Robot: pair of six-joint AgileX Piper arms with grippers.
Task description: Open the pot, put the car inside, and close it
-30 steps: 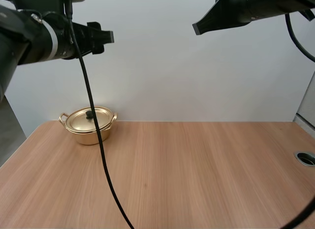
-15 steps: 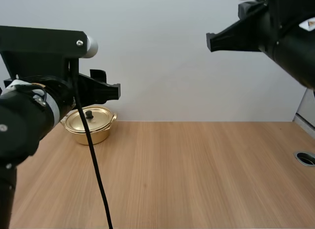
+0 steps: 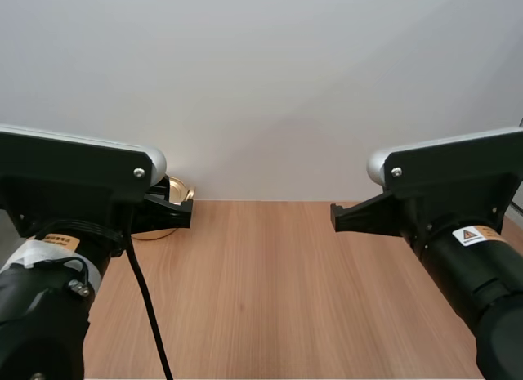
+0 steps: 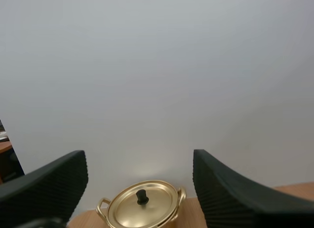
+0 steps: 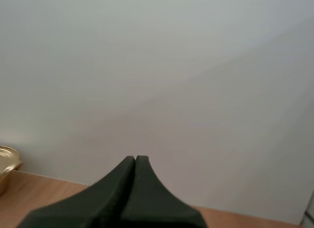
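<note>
- The pot (image 4: 142, 209) stood on the table (image 3: 278, 290) at its far left, close to the wall, with the lid (image 4: 156, 204) on (a black knob (image 4: 142, 196) on top).
- The left gripper (image 4: 139, 157) was spread wide, its ribbed fingers (image 4: 54, 181) standing apart. The pot sat ahead of the gap between them, lower down and clear of both tips.
- The right gripper (image 5: 135, 162) was closed on nothing, its fingers pressed into one dark wedge, well apart from the pot.
</note>
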